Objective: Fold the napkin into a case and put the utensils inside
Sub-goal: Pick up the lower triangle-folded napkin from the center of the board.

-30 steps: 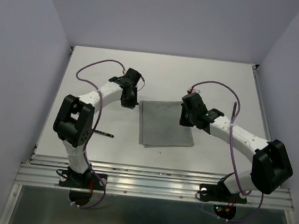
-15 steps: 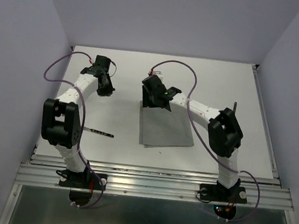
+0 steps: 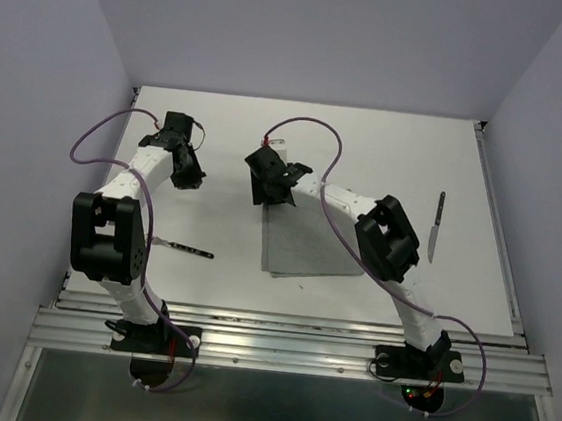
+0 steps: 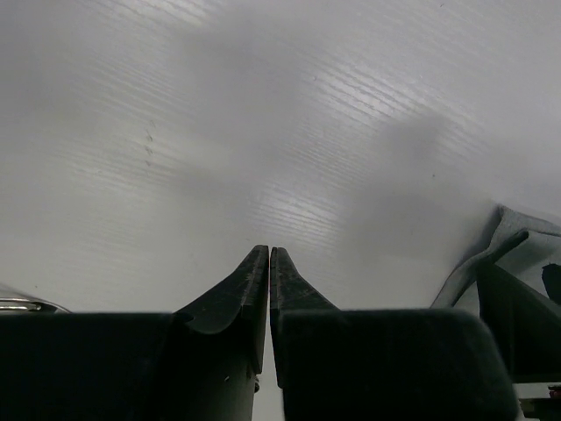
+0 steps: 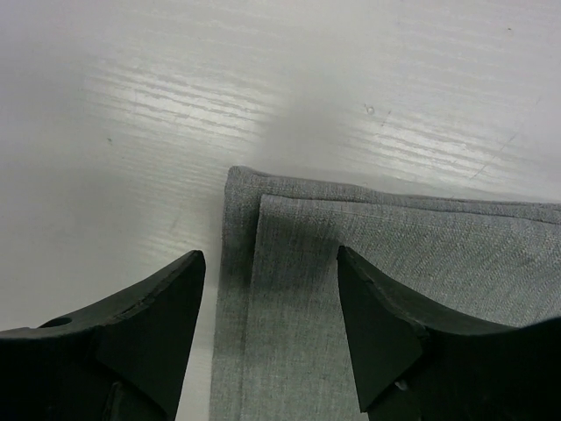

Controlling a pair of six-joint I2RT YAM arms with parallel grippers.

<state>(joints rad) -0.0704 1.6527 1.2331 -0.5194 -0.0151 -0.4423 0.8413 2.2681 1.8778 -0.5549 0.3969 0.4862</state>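
Note:
The grey napkin [image 3: 310,242] lies folded in two layers at the table's middle. My right gripper [image 3: 261,188] hovers open over its far left corner, one finger on each side of the layered edge [image 5: 263,263], gripping nothing. My left gripper [image 3: 189,173] sits further left over bare table, its jaws almost together with only a hairline slit and nothing between them [image 4: 269,252]. The napkin's corner [image 4: 517,230] shows at the right of the left wrist view. One utensil [image 3: 184,249] with a dark handle lies left of the napkin. A knife [image 3: 436,227] lies to the right.
White table [image 3: 388,151] enclosed by pale walls at left, right and back. A metal rail [image 3: 287,347] runs along the near edge by the arm bases. The right arm's elbow [image 3: 389,237] stands over the napkin's right side.
My right gripper opened and swung left across the napkin to its far left corner. My left gripper moved left, away from the napkin. The knife at the right is now uncovered.

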